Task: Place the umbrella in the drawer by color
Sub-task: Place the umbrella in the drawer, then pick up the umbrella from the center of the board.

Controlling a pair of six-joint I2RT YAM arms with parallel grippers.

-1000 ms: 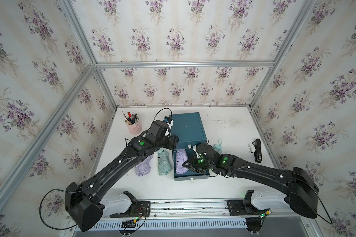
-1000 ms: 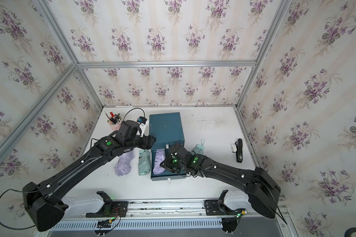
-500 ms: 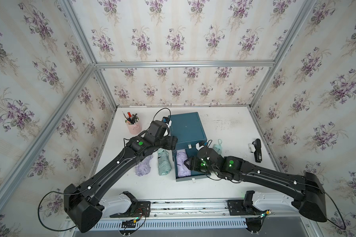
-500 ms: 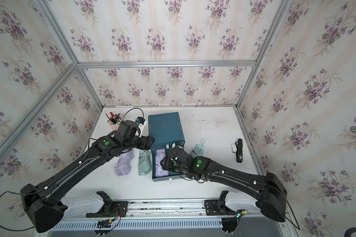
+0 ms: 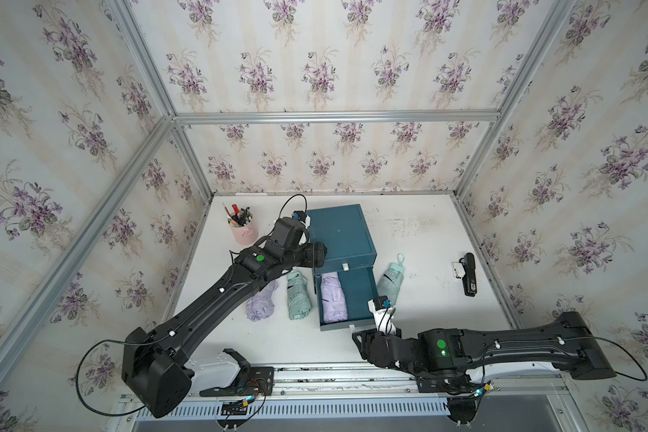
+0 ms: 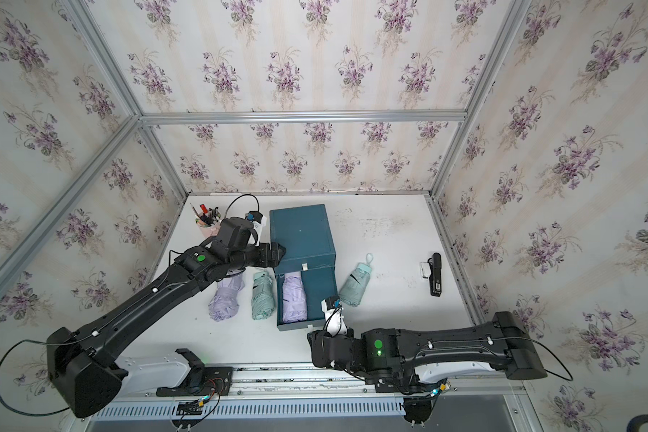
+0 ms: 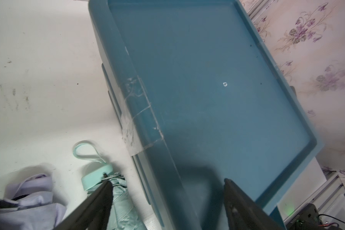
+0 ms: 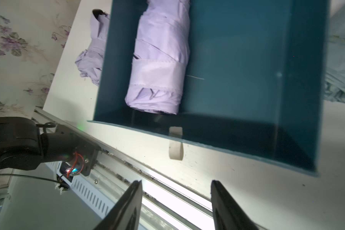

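Right fingers (image 8: pixel 127 205) withdrawn, arm (image 5: pixel 232 288) clear of lilac umbrella (image 5: pixel 259 308)

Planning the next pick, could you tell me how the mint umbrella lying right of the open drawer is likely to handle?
That mint umbrella shows loose fabric folds, so jaws will probably sink in before gripping firmly. Its rounded, roll-shaped body may roll if pushed sideways. The thin wrist loop at its far end looks floppy and could snag.
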